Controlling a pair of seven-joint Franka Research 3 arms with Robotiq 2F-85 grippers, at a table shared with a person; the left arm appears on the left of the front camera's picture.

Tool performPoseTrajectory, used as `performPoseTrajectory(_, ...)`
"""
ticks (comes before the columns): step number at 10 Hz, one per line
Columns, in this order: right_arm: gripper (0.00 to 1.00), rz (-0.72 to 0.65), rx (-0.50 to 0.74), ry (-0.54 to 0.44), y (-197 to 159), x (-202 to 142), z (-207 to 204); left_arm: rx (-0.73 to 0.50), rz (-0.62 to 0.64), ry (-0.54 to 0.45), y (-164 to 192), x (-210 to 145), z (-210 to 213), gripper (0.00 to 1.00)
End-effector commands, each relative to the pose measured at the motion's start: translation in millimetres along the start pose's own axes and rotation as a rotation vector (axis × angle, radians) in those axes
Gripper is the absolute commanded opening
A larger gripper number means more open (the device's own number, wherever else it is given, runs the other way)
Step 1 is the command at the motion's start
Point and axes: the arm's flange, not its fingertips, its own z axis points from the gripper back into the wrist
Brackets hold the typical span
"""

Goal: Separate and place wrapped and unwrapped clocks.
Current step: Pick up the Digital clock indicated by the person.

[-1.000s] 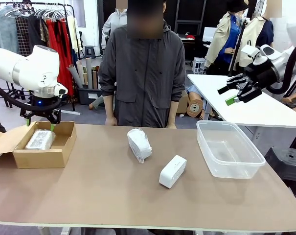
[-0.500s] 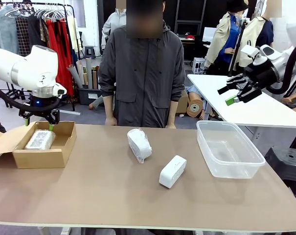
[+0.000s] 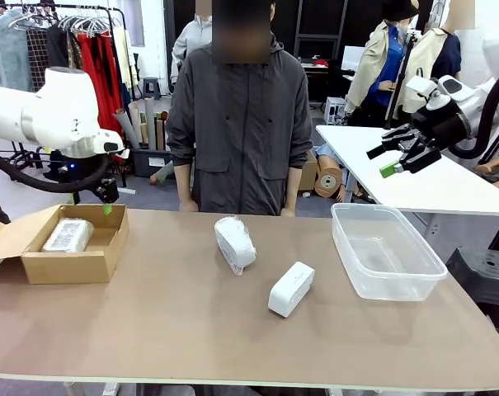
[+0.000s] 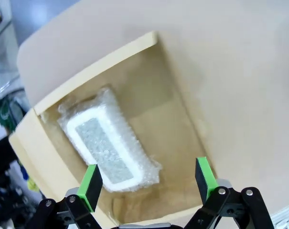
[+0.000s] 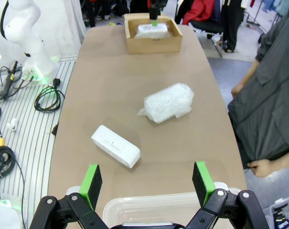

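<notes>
Front view: three clocks await sorting on a brown tabletop (image 3: 191,330). One wrapped clock (image 3: 68,235) already lies inside an open cardboard box (image 3: 63,266) at the left end. The second wrapped clock (image 3: 234,242) lies near the middle, a white block swaddled in crinkly clear bubble wrap. Just beside it, apart, lies the bare clock (image 3: 291,289), a smooth white rounded block. A clear plastic tub (image 3: 397,287) stands at the right end.

The wrapped bundle is probably light, with a soft, slippery outer layer over a stiff core; a firm squeeze across its short width at the middle looks safest. The bare clock's hard, glossy shell may slide, so its narrow long sides suit a grip best.

The left pincer (image 4: 146,183) hovers above the box, fingers spread and holding nothing. The right pincer (image 3: 379,162) hangs high over the tub, likewise spread and holding nothing.
</notes>
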Motion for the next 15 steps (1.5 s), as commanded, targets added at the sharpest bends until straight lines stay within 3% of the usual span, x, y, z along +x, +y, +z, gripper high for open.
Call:
performPoseTrajectory(1,1.0,0.002,-0.003,-0.002,2.2,1.0,0.4,-0.066,-0.153,-0.088,-2.0,-22.2,19.4,1.0)
performPoseTrajectory(3,1.0,0.002,-0.003,-0.002,2.2,1.0,0.4,-0.113,-0.267,-0.142,-11.9,-24.8,42.4,1.0)
performPoseTrajectory(7,1.0,0.002,-0.003,-0.002,2.2,1.0,0.4,-0.287,-0.662,-0.284,-1.5,-24.0,82.2,1.0)
performPoseTrajectory(8,1.0,0.002,-0.003,-0.002,2.2,1.0,0.4,-0.324,-0.793,-0.36,1.5,-25.2,91.5,1.0)
performPoseTrajectory(10,1.0,0.002,-0.003,-0.002,2.2,1.0,0.4,-0.319,-0.991,-0.455,7.5,-29.1,102.7,1.0)
performPoseTrajectory(13,1.0,0.002,-0.003,-0.002,2.2,1.0,0.4,-0.386,-1.138,-0.623,15.7,-32.1,114.3,1.0)
performPoseTrajectory(15,1.0,0.002,-0.003,-0.002,2.2,1.0,0.4,-0.458,-1.134,-0.657,23.3,-29.3,115.3,1.0)
